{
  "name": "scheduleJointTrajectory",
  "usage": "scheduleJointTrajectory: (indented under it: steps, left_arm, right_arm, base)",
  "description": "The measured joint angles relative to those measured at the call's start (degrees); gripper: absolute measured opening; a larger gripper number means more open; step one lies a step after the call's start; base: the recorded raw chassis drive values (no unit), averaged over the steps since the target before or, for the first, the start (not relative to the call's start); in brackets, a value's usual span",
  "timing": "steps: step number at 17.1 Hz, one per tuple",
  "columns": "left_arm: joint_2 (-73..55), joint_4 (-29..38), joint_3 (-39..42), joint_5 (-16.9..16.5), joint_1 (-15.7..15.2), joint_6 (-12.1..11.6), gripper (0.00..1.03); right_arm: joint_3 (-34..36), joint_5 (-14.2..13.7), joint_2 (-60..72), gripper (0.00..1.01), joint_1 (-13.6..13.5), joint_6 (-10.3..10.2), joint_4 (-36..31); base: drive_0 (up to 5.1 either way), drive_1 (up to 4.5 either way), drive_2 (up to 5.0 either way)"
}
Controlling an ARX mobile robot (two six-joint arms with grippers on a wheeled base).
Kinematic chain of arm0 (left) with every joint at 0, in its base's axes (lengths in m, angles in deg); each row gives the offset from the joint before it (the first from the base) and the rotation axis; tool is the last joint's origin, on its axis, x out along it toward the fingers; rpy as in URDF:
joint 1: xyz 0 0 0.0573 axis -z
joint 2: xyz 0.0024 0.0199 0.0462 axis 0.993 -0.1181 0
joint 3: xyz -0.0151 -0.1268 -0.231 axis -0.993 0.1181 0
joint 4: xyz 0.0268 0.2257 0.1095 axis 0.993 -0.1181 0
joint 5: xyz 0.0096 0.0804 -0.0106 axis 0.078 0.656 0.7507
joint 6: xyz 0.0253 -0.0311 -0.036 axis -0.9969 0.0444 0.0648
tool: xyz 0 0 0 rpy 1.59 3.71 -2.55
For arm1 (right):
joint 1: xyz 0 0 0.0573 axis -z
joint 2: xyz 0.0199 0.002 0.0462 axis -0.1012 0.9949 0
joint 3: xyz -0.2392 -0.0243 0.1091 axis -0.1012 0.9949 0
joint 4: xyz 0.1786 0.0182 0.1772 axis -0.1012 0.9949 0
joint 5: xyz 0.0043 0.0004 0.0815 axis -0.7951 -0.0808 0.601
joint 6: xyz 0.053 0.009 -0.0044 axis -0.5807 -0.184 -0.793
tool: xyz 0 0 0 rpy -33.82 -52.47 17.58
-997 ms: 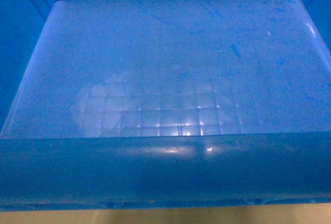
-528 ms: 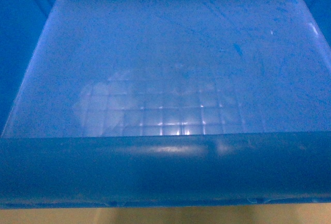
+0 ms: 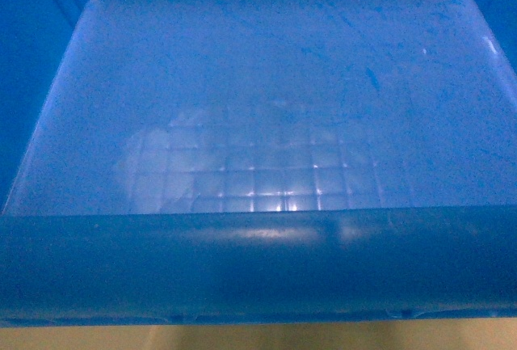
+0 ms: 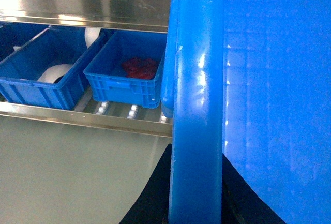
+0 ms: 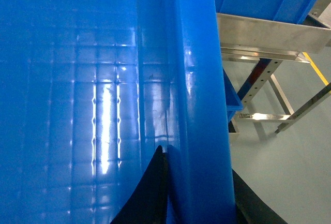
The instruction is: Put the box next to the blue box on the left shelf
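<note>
Barely anything moved since a second ago: box (image 3: 266,99) floor edged slightly higher in head view, near rim a touch higher too. Box fills nearly the whole head view; only floor with faint grid, inner walls and near rim show, outer walls cut off. Pale strip below the rim, can't tell what it is. No arms or grippers visible in head view.

Left wrist view: box's thick rim runs top to bottom through the middle, its inside on the right. Left gripper (image 4: 194,198) only as dark finger shapes either side of the rim at bottom edge, one outside, one inside; looks clamped on the rim, fingertips hidden behind it. Beyond, left shelf (image 4: 132,111) shows a few white rollers between metal rails, mostly covered. Small blue box (image 4: 126,76) with something red inside sits on it; another blue box (image 4: 44,79) with a white roll just to its left, cut off. Held box's corner is just beside the small blue box; whether it rests on the rollers is hidden.

Right wrist view: right gripper (image 5: 199,193) dark fingers straddle the opposite rim, closed on it, tips out of frame. Metal rack frame (image 5: 269,40) and pale floor (image 5: 289,177) on the right.
</note>
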Motion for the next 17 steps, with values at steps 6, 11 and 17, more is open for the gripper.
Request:
scheduleJointTrajectory:
  steps: [6, 11, 17]
  left_arm:
    - [0.0, 0.0, 0.0, 0.0, 0.0, 0.0, 0.10]
    - [0.0, 0.0, 0.0, 0.0, 0.0, 0.0, 0.10]
    - [0.0, 0.0, 0.0, 0.0, 0.0, 0.0, 0.10]
  right_arm:
    - [0.0, 0.0, 0.0, 0.16, 0.0, 0.1, 0.0]
    - [0.0, 0.0, 0.0, 0.16, 0.0, 0.1, 0.0]
    - [0.0, 0.0, 0.0, 0.16, 0.0, 0.1, 0.0]
  base:
    - [0.0, 0.00, 0.0]
    - [0.0, 0.00, 0.0]
    - [0.0, 0.00, 0.0]
